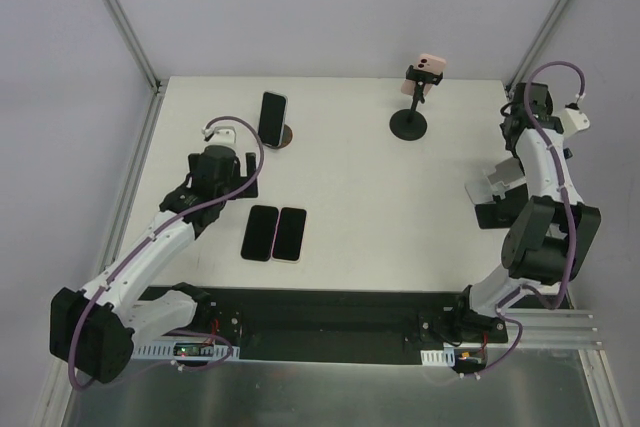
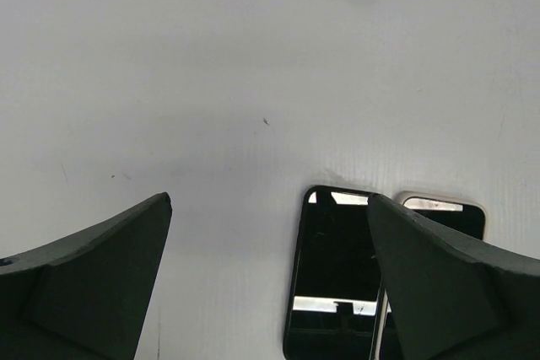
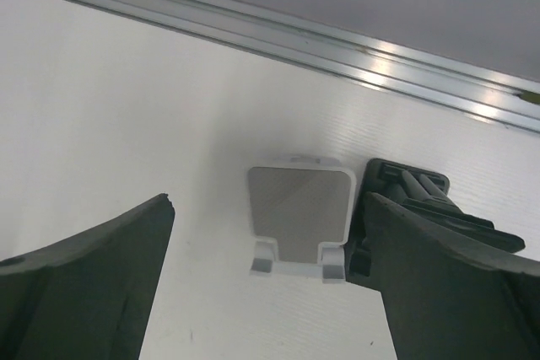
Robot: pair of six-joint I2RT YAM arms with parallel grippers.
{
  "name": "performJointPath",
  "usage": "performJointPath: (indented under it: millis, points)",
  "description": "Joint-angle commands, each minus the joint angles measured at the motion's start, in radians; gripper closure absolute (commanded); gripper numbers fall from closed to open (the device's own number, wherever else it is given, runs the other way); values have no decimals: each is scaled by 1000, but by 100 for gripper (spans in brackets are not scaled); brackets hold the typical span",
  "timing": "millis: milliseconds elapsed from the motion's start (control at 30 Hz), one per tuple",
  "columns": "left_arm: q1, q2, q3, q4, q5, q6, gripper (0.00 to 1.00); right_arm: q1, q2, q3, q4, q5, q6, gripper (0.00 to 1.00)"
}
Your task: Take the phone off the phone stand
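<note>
Pink phone [image 1: 431,64] clamped high on a black round-based phone stand [image 1: 410,125] near the desk's far edge; dark phone [image 1: 272,117] propped upright on a brown stand [image 1: 287,136] farther left.

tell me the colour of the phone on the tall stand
Pink phone, best in the top external view.

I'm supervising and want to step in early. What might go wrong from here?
1. The pink phone sits clamped high on a slim black stand; pulling it may tip the stand.
2. The open left gripper hangs beside two flat phones; lowering could knock them.
3. The dark phone stands on a small round base; a nudge could topple it.
</note>
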Motion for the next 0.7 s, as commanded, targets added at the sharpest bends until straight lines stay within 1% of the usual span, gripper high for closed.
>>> performJointPath:
  millis: [0, 67, 100, 167, 233, 267, 300, 367, 400, 433, 533, 567, 600, 667]
  points:
    - [8, 82, 105, 17, 31, -46, 1, 8, -141, -19, 242, -137, -258, 4]
    - [11, 119, 134, 17, 56, -57, 1, 16, -184, -76, 332, -220, -343, 4]
    - [15, 159, 165, 17, 59, -71, 1, 28, -221, -91, 392, -295, -425, 4]
    - [19, 202, 199, 20, 74, -79, 1, 46, -252, -110, 415, -357, -490, 4]
    - [30, 277, 262, 29, 88, -79, 1, 77, -295, -146, 438, -437, -557, 4]
    - [36, 303, 307, 36, 103, -76, 1, 88, -310, -168, 453, -464, -570, 4]
    - [42, 358, 332, 45, 117, -73, 1, 101, -347, -220, 493, -531, -578, 4]
    - [74, 410, 398, 62, 177, -71, 1, 114, -402, -281, 542, -605, -590, 4]
    - [88, 464, 418, 81, 197, -74, 1, 120, -419, -336, 579, -685, -588, 4]
    - [120, 493, 438, 92, 220, -77, 1, 125, -433, -355, 591, -714, -590, 4]
    - [166, 616, 535, 109, 346, -70, 1, 148, -479, -415, 605, -777, -591, 4]
    - [189, 649, 588, 111, 400, -54, 1, 158, -499, -429, 605, -784, -596, 4]
    - [194, 714, 614, 112, 468, -6, 1, 164, -509, -439, 605, -794, -596, 4]
    - [208, 775, 688, 112, 505, 28, 1, 180, -538, -470, 601, -796, -596, 4]
